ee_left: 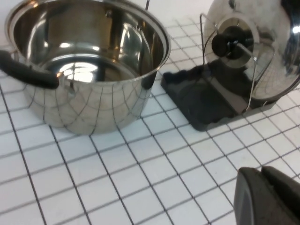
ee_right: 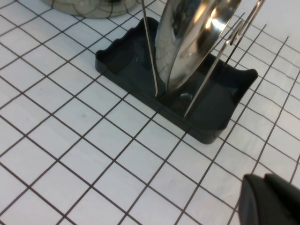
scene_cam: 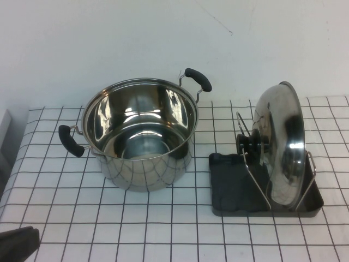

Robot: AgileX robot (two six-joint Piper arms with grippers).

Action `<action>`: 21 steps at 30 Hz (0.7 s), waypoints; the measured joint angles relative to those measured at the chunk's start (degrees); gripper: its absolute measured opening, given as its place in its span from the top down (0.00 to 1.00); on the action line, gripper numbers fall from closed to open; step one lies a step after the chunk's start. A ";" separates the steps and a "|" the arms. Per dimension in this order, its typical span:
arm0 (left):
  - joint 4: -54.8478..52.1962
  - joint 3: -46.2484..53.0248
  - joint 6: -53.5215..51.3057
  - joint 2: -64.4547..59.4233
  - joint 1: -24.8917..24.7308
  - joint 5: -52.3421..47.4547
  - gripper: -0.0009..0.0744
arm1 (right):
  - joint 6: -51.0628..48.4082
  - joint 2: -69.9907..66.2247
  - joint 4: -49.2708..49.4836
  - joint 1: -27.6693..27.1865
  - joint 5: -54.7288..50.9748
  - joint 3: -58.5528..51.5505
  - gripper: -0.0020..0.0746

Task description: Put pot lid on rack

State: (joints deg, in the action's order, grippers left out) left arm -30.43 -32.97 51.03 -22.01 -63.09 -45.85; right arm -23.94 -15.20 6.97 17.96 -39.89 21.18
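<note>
Pot lid (scene_cam: 281,146) standing on edge in the rack (scene_cam: 229,188), both arms withdrawn.

Stiff, slippery steel is offering only its black knob (scene_cam: 247,143) for grasping; left gripper (scene_cam: 16,244) and right gripper (ee_right: 269,199) are idling high, both shut and empty.

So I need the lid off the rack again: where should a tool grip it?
Grip the black knob of the pot lid. The lid stands on edge in the rack, its knob pointing toward the pot, so come from that side. Left tool sits high near the table's front edge; right tool hangs back from the rack.
</note>
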 joint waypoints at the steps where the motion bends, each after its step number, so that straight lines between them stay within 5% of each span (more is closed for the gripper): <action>1: 0.82 0.10 -0.08 0.00 0.30 -0.44 0.99 | 0.00 0.00 0.00 0.00 0.00 0.00 0.97; 8: 5.12 0.33 -0.73 -3.38 12.53 -2.83 0.99 | 0.00 0.00 0.00 0.00 -0.14 0.00 0.97; 17: 18.78 11.18 -15.45 3.61 42.98 41.42 0.99 | 0.00 0.00 0.00 0.00 -0.14 0.00 0.97; 21: 31.01 19.00 -24.02 12.42 52.50 43.56 0.99 | 0.00 0.00 0.00 0.00 -0.14 0.00 0.97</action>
State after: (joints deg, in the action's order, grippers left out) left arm 0.58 -13.97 27.01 -9.59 -10.59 -2.29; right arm -23.94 -15.20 6.97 17.96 -40.03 21.18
